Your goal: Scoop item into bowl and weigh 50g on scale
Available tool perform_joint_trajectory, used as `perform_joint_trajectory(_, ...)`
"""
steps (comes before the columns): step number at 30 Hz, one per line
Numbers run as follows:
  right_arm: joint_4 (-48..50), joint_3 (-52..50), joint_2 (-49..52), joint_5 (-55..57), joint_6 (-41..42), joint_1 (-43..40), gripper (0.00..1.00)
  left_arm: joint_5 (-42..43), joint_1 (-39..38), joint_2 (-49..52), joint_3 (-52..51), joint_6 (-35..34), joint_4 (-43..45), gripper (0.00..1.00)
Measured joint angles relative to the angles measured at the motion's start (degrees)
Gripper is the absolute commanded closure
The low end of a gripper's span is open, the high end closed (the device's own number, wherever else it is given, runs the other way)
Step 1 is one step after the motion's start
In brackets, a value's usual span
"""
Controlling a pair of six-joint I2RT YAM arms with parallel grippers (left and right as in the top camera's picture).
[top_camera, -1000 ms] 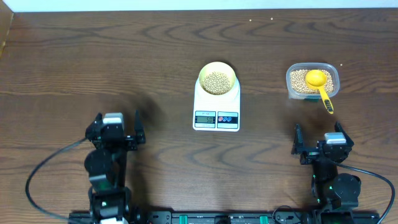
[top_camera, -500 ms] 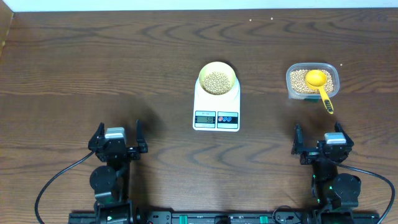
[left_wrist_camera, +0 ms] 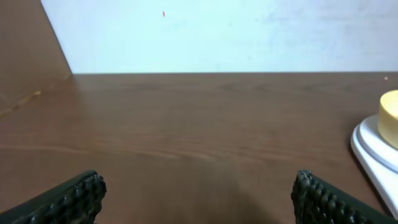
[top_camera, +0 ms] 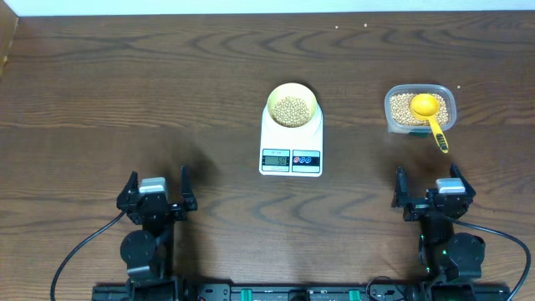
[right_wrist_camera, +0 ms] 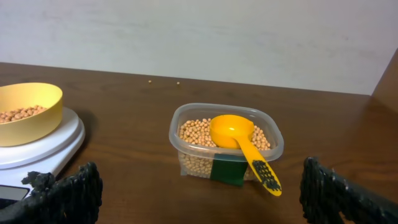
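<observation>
The dark wood counter (top_camera: 100,92) fills the view from above, and both of my arms sit at its 6 o'clock edge, well apart from everything else. My left fingers (top_camera: 158,179) are at about 8 o'clock from the scale, spread wide with nothing between them; from my left wrist I see only bare wood ahead and a sliver of the scale at 3 o'clock. My right fingers (top_camera: 428,182) are at about 4 o'clock from the scale, also spread wide and empty, pointing toward 12 o'clock. The white scale (top_camera: 291,140) lies near the middle of the counter. At 3 o'clock from it, apart from it, stands a clear plastic tub (top_camera: 443,89), straight ahead of my right wrist. The yellow-green bowl (top_camera: 271,102) sits on the 12 o'clock end of the scale. A yellow scoop (top_camera: 432,117) rests in the tub, cup up on the heap, its handle lying over the rim toward 5 o'clock. The scale's grey display (top_camera: 276,160) is on its 6 o'clock edge, with digits too small for me to read. Beans (top_camera: 292,109) lie in the bowl, and more of them fill the tub around the scoop.
</observation>
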Motion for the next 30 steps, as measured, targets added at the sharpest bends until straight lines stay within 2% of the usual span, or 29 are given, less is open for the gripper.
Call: perform_joint_trajectory(30,0.0,0.0,0.0,0.0,0.02,0.0,0.01,-0.17,0.0,-1.29,0.02,0.0,-0.07,0.03)
